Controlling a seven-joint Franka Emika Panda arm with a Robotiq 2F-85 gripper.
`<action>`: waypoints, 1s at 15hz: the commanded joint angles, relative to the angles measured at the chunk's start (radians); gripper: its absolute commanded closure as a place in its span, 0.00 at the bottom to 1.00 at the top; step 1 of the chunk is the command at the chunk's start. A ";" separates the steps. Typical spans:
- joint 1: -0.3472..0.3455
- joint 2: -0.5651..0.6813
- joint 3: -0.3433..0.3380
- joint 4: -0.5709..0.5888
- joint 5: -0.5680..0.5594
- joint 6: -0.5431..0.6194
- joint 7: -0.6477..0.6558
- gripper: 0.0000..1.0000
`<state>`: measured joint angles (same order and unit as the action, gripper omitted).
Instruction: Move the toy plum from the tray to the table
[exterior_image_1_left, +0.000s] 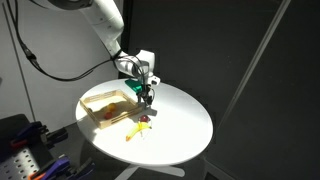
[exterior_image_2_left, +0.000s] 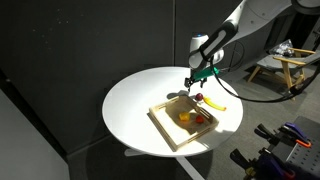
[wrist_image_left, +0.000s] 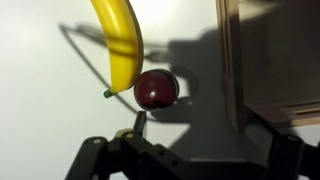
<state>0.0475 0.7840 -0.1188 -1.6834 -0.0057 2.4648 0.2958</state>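
Dark backdrop (exterior_image_2_left: 70, 50) behind; pale wall (exterior_image_1_left: 8, 100); light wooden furniture (exterior_image_2_left: 287, 62) aside.

No text, label, brand, number or sign can be read in any view; both exterior views are too small and dim to resolve markings on the robot arm (exterior_image_1_left: 103, 28) or on the gear at the frame edge (exterior_image_2_left: 285, 150); the wrist view is close but shows no lettering.
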 joint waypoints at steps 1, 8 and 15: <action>0.006 -0.098 0.012 -0.077 -0.005 -0.054 -0.034 0.00; 0.023 -0.251 0.030 -0.196 -0.016 -0.140 -0.039 0.00; 0.036 -0.409 0.068 -0.360 -0.022 -0.150 -0.085 0.00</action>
<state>0.0836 0.4721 -0.0669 -1.9488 -0.0059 2.3279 0.2374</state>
